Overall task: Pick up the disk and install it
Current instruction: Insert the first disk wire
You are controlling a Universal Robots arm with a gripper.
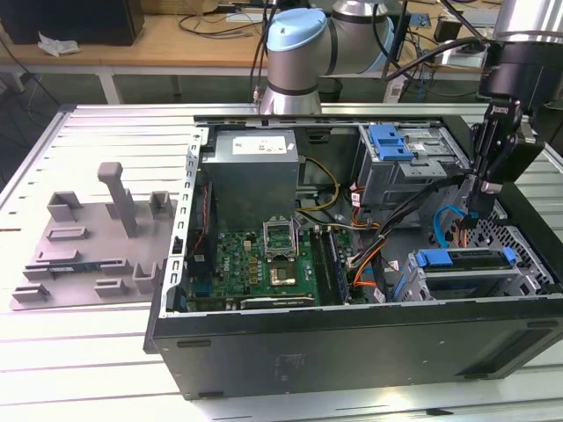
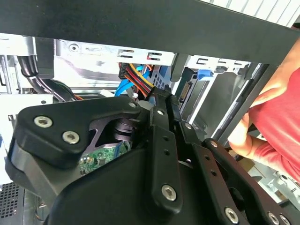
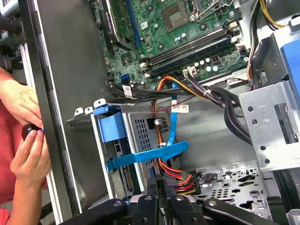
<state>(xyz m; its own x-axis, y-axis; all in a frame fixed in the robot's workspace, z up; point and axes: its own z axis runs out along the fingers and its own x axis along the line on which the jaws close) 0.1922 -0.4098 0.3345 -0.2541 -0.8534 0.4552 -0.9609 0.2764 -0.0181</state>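
Exterior view: hand (image 1: 476, 209) down inside open PC case (image 1: 352, 352) on bench (image 1: 88, 352), tips half lost among cables. Fingers look nearly closed, something thin btwn them. Disk (image 1: 440, 258) sits in lower drive cage (image 1: 466, 286) by case's near wall, toward exterior view's right. Blue bracket end shows, rest mostly hidden by cage. Farther back, upper cage (image 1: 396, 180) w/ blue tray (image 1: 391, 141) on top.

First wrist view: blue bracket edge at cage mouth, blue flat cable (image 3: 150, 156) crossing beside it, label visible.

Second wrist view: hand's black links block most of interior. Person's red sleeve (image 2: 281, 117) cut off at frame edge.
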